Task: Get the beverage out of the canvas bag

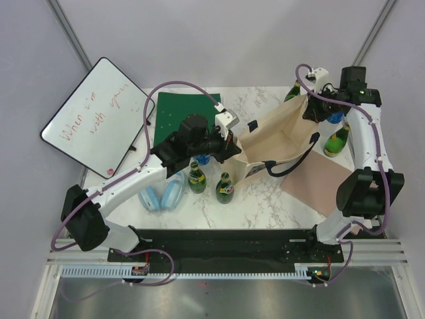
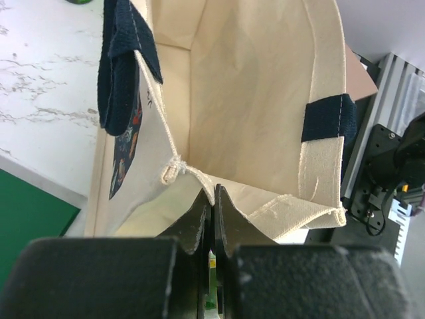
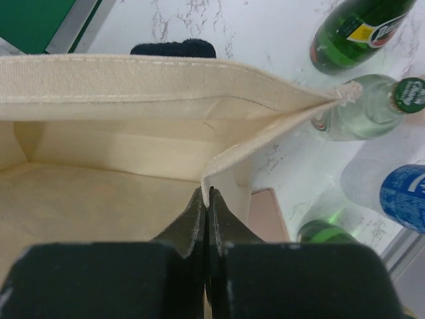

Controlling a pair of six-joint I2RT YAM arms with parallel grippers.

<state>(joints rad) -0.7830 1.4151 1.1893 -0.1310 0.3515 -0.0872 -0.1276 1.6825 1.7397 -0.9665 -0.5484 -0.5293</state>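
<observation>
Holding the mouth of the canvas bag (image 1: 279,136) stretched between them, my left pincer (image 2: 212,199) and my right pincer (image 3: 204,198) each pinch its rim tight at opposite ends.

The top camera looks steeply down on the whole desk (image 1: 265,199) from 6 o'clock. The wrist cameras sit close behind their jaws at opposite rims of the canvas bag (image 1: 279,136), apparently sharing its interior.

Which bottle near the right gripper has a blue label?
The pale bottle at the right wrist view's right edge; the others are green glass or green-capped.
</observation>
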